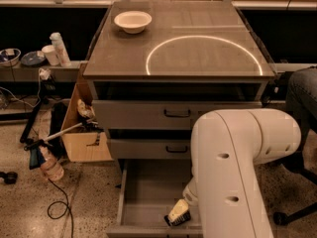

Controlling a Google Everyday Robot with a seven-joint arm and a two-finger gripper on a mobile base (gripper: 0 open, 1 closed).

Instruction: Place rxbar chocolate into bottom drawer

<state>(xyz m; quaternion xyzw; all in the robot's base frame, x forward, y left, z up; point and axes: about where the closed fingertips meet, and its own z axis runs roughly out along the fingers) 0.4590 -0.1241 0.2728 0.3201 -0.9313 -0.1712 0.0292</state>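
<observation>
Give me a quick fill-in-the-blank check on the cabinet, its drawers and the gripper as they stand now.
1. The white bowl sits on the ___ of the cabinet.
2. The two upper drawers are ___.
3. The bottom drawer is pulled ___.
4. The gripper is low inside the bottom drawer, near its ___ edge, with a dark packet, likely the rxbar chocolate, at it.

Missing words: top; shut; open; front.

Looking like a robotics lab or workshop: grey drawer cabinet (148, 115) standing on a speckled floor (29, 202), cardboard box (86, 144) of clutter leaning beside it, office chair (303, 108) sitting nearby. Gripper (179, 213) hanging low inside the open bottom drawer (146, 192).
</observation>
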